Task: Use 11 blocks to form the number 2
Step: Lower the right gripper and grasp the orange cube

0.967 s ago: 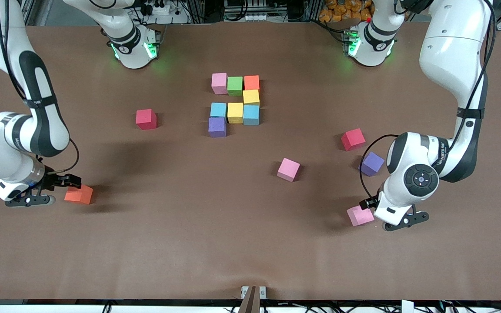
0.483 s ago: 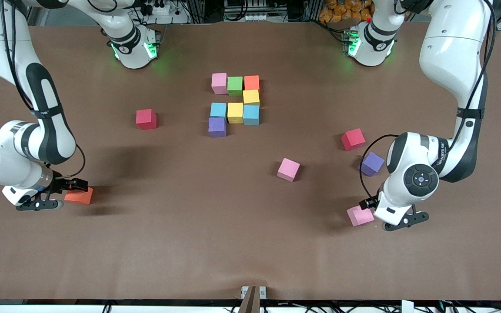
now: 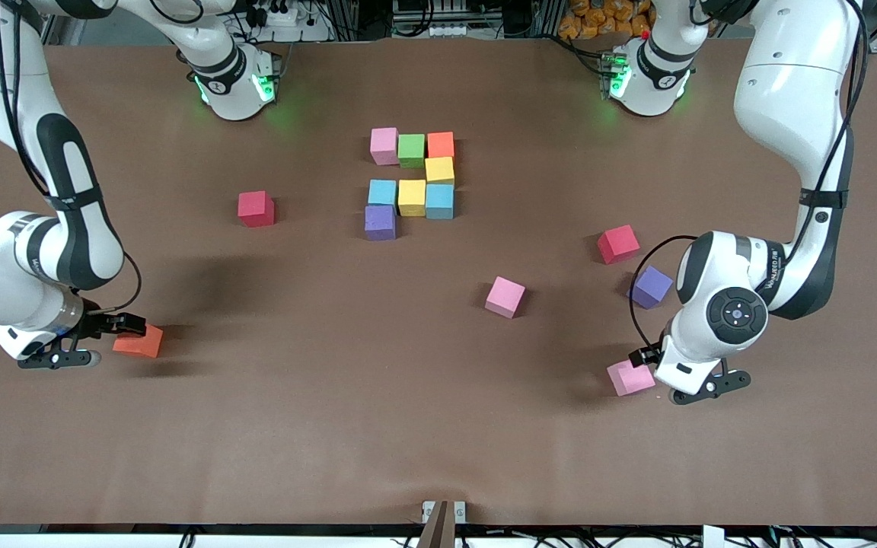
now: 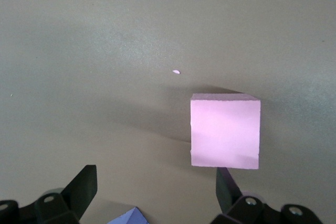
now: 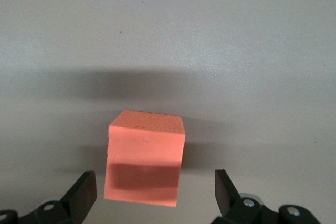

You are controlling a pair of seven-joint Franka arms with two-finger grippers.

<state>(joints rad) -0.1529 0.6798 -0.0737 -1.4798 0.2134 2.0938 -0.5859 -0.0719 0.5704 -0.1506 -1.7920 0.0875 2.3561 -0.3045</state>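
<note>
Orange block [image 3: 138, 342]: below right gripper [image 3: 96, 338] fingers, spread wide (no grip).
Pink block [image 3: 629, 377]: beside left gripper [image 3: 691, 377], wide open, holding nothing.

Robotics lab: table [image 3: 438, 426], aluminium framing [image 3: 347, 19], cables [image 3: 438, 23].

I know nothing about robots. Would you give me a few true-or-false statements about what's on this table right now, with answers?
1. Both hands are open. True: the left hand is beside a pink block, and the right hand is at an orange block.
2. The right hand holds the orange block in the air. False: it lies on the table.
3. Eight blocks touch in the middle cluster. True.
4. The cluster contains a red cube. False: both red cubes lie apart from it.
</note>
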